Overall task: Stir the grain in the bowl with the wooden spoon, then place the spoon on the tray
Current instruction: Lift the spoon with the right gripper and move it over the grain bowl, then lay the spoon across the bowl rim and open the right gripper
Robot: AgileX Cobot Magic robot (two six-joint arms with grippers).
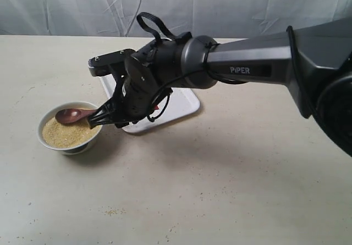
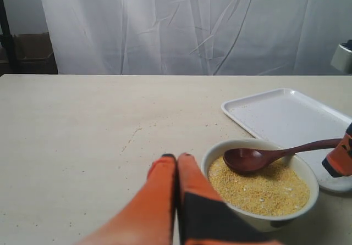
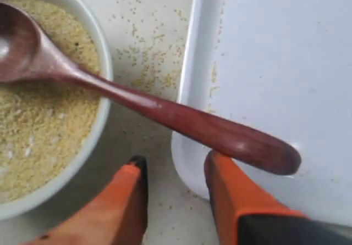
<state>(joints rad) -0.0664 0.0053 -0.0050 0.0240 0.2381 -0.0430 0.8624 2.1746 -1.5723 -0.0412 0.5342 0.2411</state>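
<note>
Near left stands the bowl (image 1: 44, 138), full of grain (image 1: 63, 135). The wooden spoon (image 3: 181, 116) rests scoop-up on it, its handle leaning over the rim toward the tray (image 1: 184, 105) farther right. Light, stiff and glossy, it probably slips, so pinch mid-handle. The right gripper (image 3: 173, 165) hangs spread beside the handle's end, unclamped. Only the left wrist view shows the left gripper (image 2: 176, 160), its 2 fingers together and empty. The right wrist view shows spilled grains (image 3: 146, 63).
</note>
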